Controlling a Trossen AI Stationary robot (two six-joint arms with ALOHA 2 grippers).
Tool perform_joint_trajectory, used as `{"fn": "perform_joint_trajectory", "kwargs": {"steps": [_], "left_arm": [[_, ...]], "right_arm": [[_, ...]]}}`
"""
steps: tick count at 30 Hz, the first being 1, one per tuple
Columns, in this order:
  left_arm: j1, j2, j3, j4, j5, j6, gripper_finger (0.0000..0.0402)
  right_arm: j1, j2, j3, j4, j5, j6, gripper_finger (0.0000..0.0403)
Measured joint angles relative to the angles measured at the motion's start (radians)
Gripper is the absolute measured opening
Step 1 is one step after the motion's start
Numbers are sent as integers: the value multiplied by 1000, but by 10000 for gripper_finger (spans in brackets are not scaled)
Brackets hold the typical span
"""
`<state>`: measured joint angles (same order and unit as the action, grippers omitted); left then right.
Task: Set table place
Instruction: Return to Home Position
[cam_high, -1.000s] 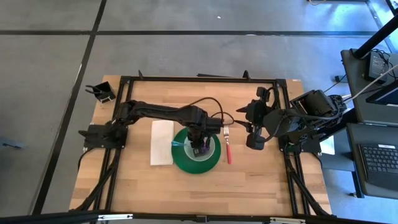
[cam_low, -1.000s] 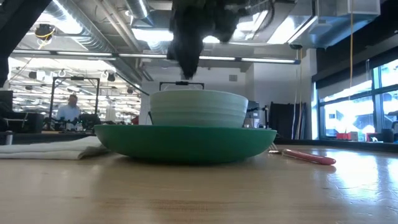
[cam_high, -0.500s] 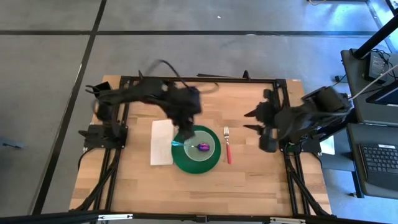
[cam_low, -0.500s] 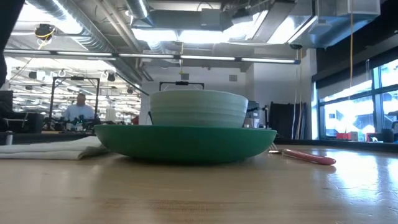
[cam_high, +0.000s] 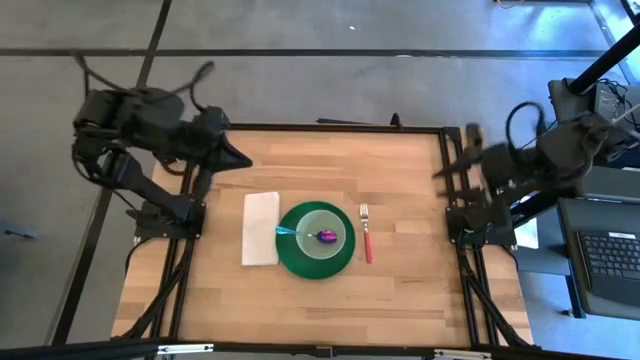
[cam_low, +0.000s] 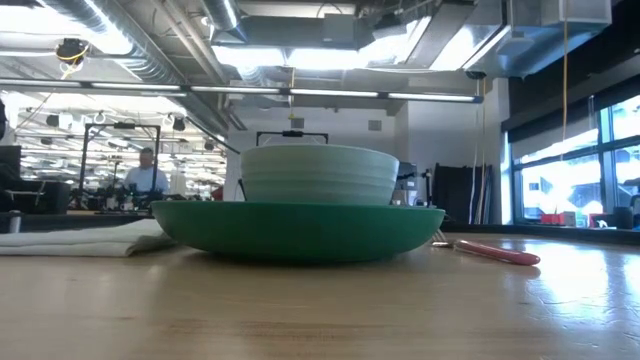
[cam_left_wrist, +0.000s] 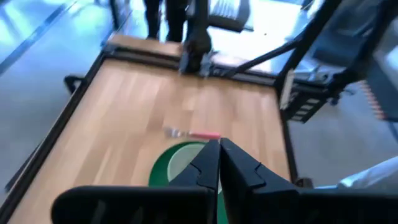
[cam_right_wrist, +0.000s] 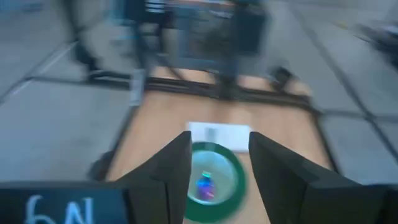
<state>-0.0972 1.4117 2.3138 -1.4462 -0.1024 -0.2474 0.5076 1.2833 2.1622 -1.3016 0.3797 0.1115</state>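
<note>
On the light wood table (cam_high: 400, 290) a green plate (cam_high: 300, 262) carries a pale bowl (cam_high: 322, 222). A spoon (cam_high: 318, 236) with a purple head and a teal handle lies in the bowl, its handle sticking out over the rim toward the white napkin (cam_high: 261, 229). A fork (cam_high: 366, 236) with a red handle lies right of the plate. My left gripper (cam_high: 243, 159) hangs shut above the far left corner, and its wrist view shows the closed fingers (cam_left_wrist: 219, 152). My right gripper (cam_high: 455, 157) is open over the right rail (cam_right_wrist: 219, 158). The low view shows the bowl (cam_low: 320, 174) sitting on the plate (cam_low: 300, 228).
A black rail frame (cam_high: 320, 127) borders the table. Bare wood lies near the front edge and between the fork and the right rail. A desk with a laptop (cam_high: 607, 260) stands to the right. In the low view a person (cam_low: 147, 172) is far behind the table.
My left arm has risen from over the bowl and swung back toward the far left corner, and the spoon now shows lying in the bowl. My right arm has drawn back from near the fork toward the right edge. Plate, bowl, napkin and fork have stayed put.
</note>
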Motion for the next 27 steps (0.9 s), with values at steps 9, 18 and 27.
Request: {"fn": "perform_joint_trajectory", "kwargs": {"steps": [9,18,27], "left_arm": [[1,-72,-2,11,15,24,22],[53,-205,-310,119,69,50,25],[121,-620,-870,578,130,-21,7]], "right_arm": [[-73,-321,-579,416,-91,-10,162],[-125,-644,-1133,897,-224,49,162],[-125,-857,-1410,1053,-234,105,162]]}}
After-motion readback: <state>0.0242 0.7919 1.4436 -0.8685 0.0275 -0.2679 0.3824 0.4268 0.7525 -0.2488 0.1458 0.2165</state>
